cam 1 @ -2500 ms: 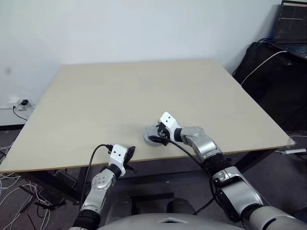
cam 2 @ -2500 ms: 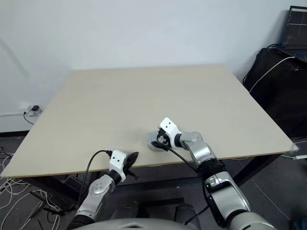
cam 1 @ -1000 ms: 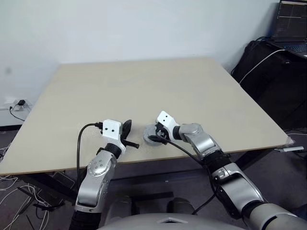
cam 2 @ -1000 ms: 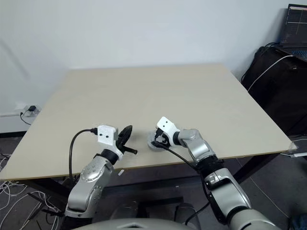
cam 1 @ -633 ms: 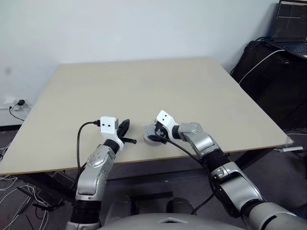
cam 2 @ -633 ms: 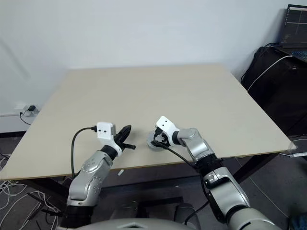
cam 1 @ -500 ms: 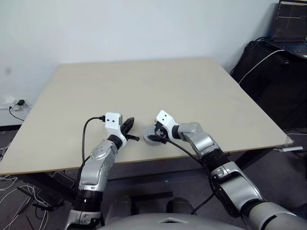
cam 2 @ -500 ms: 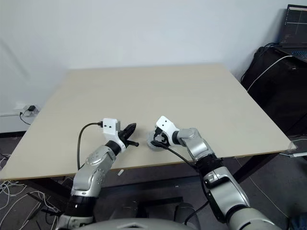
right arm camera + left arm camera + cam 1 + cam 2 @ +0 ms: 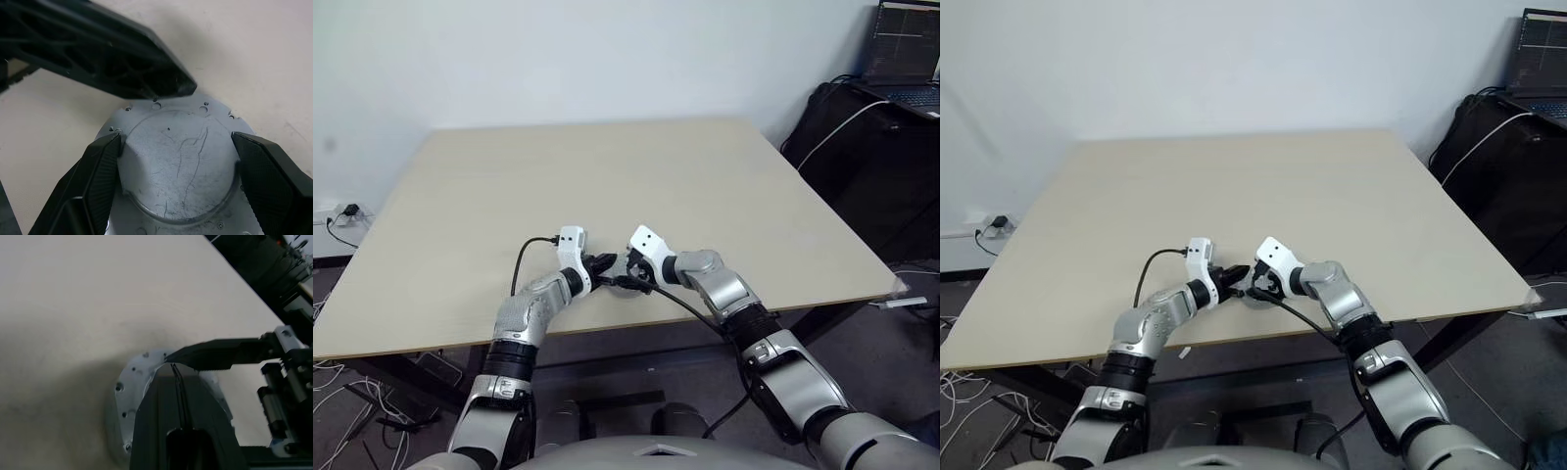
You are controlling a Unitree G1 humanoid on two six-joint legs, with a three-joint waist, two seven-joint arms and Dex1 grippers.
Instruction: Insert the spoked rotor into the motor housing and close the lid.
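Note:
The lid (image 9: 178, 156), a round grey disc with its smooth face and raised centre up, lies near the table's front edge. My right gripper (image 9: 176, 139) is shut on its raised centre, one black finger on each side. My left gripper (image 9: 172, 366) is shut with nothing in it. It reaches in from the left, and its joined tips (image 9: 185, 89) touch the lid's outer rim. In the head views both grippers meet over the lid (image 9: 621, 285). The spoked rotor is out of view. The motor housing is hidden; I cannot tell whether it sits under the lid.
The wide beige table (image 9: 607, 166) stretches away behind the grippers, and its front edge runs just below them. At the far right, off the table, a black bag (image 9: 862, 147) carries a laptop (image 9: 906, 44). Cables (image 9: 342, 220) lie on the floor at the left.
My left arm swung forward and to the right, rolling its wrist, and brought its shut gripper up from beside the table edge to the lid's rim. The right gripper and the lid stayed put.

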